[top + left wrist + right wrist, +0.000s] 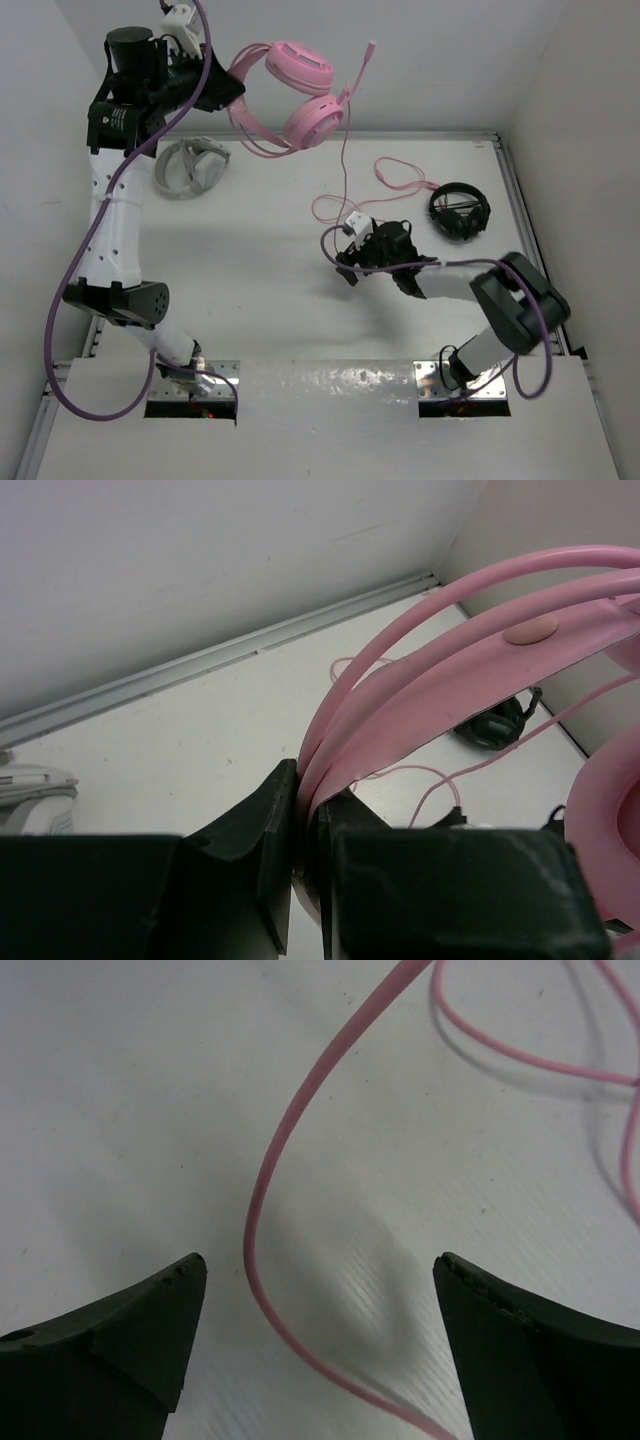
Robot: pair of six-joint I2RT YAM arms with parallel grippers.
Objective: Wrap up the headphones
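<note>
Currently, top view: headphones (300,95) held aloft at far left, cable (345,170) trailing down. Left wrist: left gripper (300,810) clamped on headband (420,680). Right wrist: right gripper (320,1300) open, cable between its fingers; I judge pinching, then winding, comes next.

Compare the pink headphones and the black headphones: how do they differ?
The pink headphones hang in the left gripper, clamped by their headband; the black headphones lie on the table. The pink pair looks larger than the black pair. Both have headbands.
</note>
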